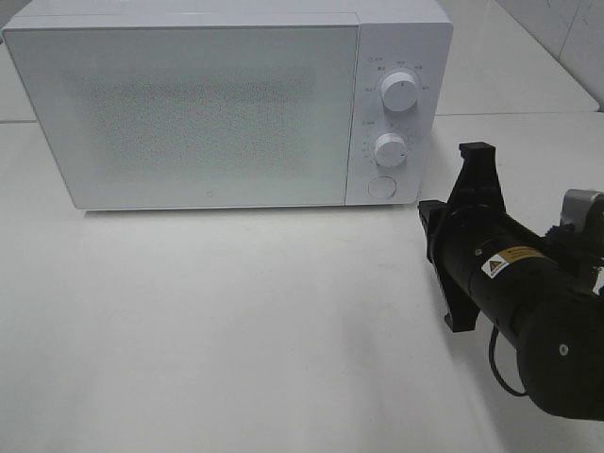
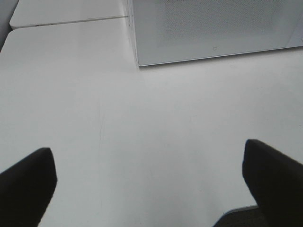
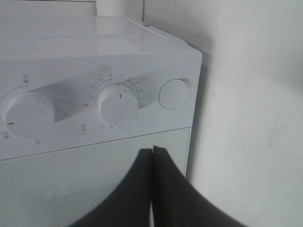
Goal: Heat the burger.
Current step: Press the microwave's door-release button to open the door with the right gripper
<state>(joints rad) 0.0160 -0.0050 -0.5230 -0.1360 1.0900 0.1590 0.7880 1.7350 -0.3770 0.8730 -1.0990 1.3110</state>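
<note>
The burger is out of view in every frame. A white microwave stands at the back of the table with its door closed. My right gripper is shut with nothing between its fingers, and it hovers just right of the microwave's lower front corner. In the right wrist view the right gripper has its fingertips pressed together in front of the control panel, below the round button. My left gripper is open over bare table, with the microwave ahead of it.
The control panel carries an upper knob, a lower knob and a round button. The white table stretches in front of the microwave. A table seam runs behind the left side.
</note>
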